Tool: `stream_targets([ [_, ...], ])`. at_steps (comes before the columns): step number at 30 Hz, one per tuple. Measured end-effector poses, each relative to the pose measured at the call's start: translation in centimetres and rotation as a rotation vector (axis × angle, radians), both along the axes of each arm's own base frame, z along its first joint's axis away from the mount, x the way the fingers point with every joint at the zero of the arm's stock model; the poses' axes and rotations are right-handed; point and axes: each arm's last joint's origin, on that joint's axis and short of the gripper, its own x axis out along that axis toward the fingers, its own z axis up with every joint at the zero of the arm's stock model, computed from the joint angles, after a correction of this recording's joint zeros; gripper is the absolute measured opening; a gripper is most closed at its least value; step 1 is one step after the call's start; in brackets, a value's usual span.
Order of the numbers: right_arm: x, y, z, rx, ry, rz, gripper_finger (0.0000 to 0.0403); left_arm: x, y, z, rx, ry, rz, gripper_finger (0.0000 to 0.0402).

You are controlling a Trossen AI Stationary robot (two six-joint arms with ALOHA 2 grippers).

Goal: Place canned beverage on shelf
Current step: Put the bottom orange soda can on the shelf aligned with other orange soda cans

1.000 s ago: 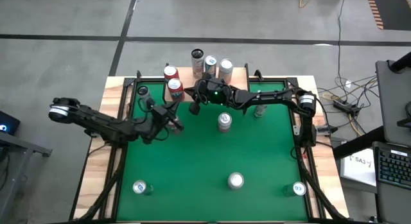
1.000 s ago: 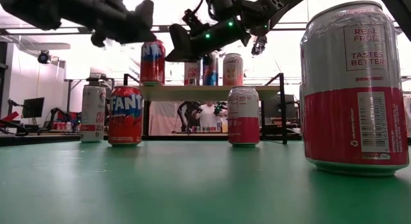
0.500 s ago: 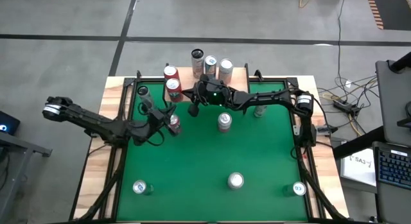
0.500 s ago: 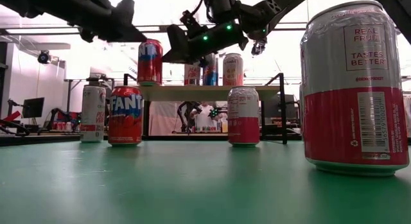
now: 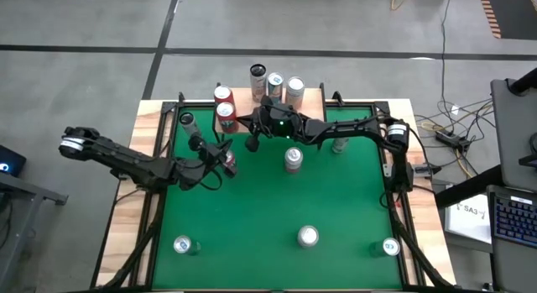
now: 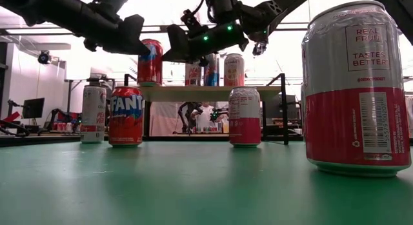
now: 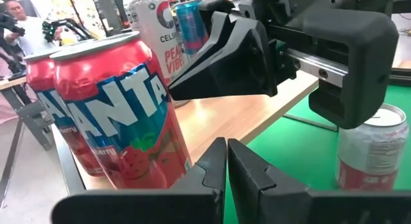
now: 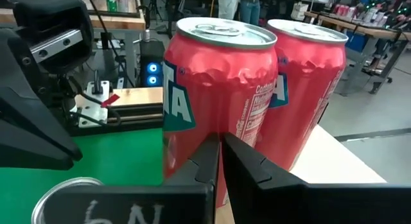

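Hovering: left gripper (image 5: pixel 225 152) closed, empty | right gripper (image 5: pixel 252 143) closed, empty | shelf (image 6: pixel 206 92) edge

I see my left gripper (image 5: pixel 225 152) hanging just off the shelf (image 5: pixel 312 98), its front left corner, with a red can (image 5: pixel 227 114) on the shelf just beyond it. My right gripper (image 5: pixel 252 142) sits close beside it, over the shelf's front edge. A silver can (image 5: pixel 293 159) stands on the green table (image 5: pixel 252 217) near the right gripper.
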Motion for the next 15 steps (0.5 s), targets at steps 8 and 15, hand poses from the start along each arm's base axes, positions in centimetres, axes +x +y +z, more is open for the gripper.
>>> stream_targets([
  [8,0.0,0.0,0.2,-0.006,-0.023,0.002,0.0012,0.0,0.6,0.0,0.004,0.004,0.027,0.0],
  [15,0.0,0.0,0.1,-0.016,0.0,0.003,0.0012,0.1,1.5,0.2,0.001,-0.015,0.069,0.0],
])
